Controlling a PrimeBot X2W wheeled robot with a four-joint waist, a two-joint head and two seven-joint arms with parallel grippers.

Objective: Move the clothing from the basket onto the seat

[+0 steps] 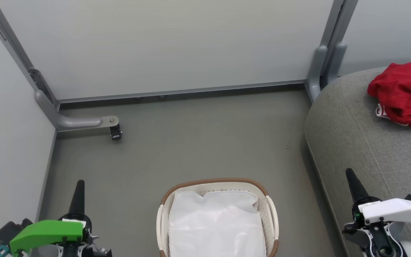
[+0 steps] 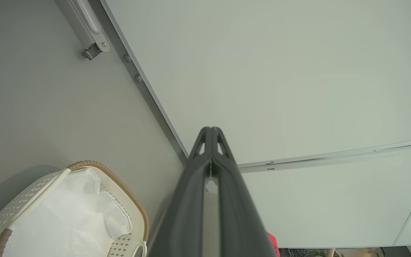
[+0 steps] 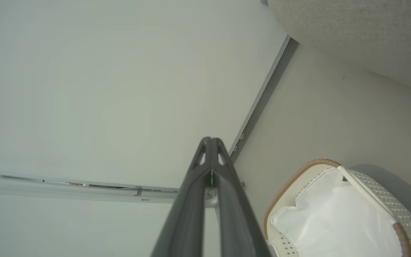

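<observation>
Left gripper (image 1: 78, 194) at lower left and right gripper (image 1: 354, 184) at lower right, jaws of both pressed together, empty; the basket (image 1: 214, 181) stands between them at bottom centre, white liner (image 1: 216, 221) inside; the clothing (image 1: 403, 92) lies heaped on the seat (image 1: 351, 142), upper right, well apart from both grippers.

One basket (image 1: 214, 181), one seat (image 1: 351, 142) — one clothing heap (image 1: 403, 89)
</observation>
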